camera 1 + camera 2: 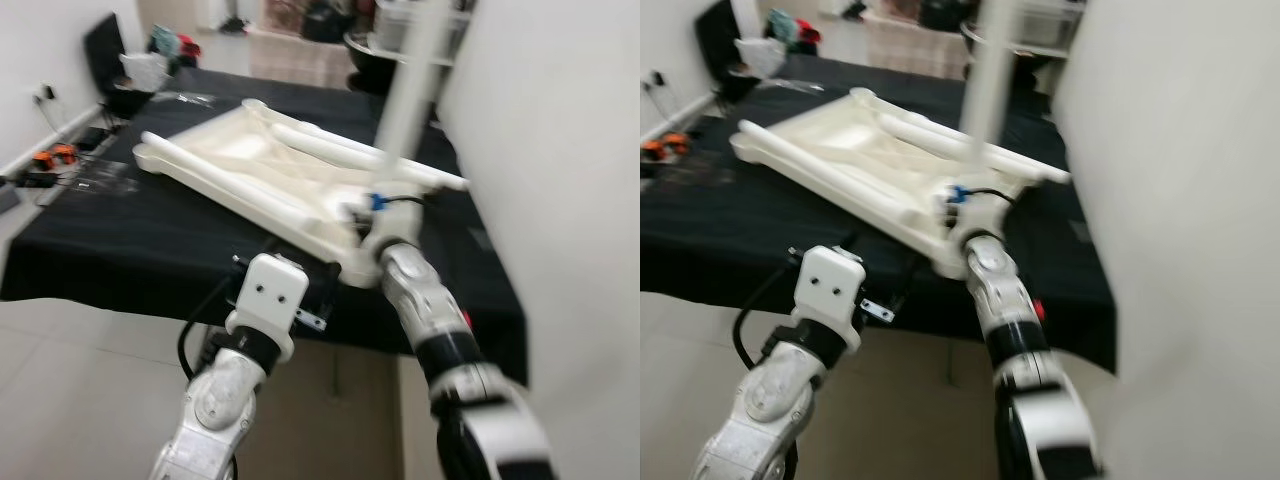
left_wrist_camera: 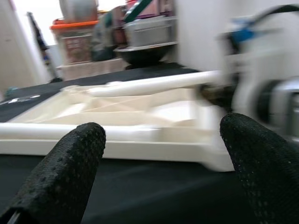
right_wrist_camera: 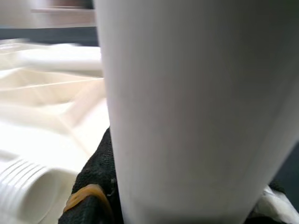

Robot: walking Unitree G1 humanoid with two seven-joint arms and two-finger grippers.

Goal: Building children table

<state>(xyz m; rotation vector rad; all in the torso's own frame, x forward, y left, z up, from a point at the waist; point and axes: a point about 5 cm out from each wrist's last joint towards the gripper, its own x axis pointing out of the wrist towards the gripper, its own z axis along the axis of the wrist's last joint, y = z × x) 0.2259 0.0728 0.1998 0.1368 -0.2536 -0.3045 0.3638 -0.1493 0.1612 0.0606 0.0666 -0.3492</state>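
Observation:
An upside-down white children's tabletop (image 1: 250, 160) lies on a black-covered table (image 1: 110, 235), with loose white legs (image 1: 325, 148) resting on it. My right gripper (image 1: 378, 198) is at the tabletop's near right corner, shut on a white table leg (image 1: 410, 90) that stands upright there. In the right wrist view that leg (image 3: 196, 102) is pressed against a black finger (image 3: 96, 175), and the ribbed end of a loose white leg lies beside it. My left gripper (image 2: 159, 177) is open at the table's front edge, its fingertips (image 2: 65, 172) pointing at the tabletop's near side (image 2: 117, 149).
A white wall panel (image 1: 560, 150) stands close on the right. Orange tools (image 1: 52, 157) and plastic bags (image 1: 170, 98) lie at the table's far left. Behind the table are storage boxes and a dark bowl (image 2: 140, 53). Tiled floor (image 1: 80, 390) lies below the front edge.

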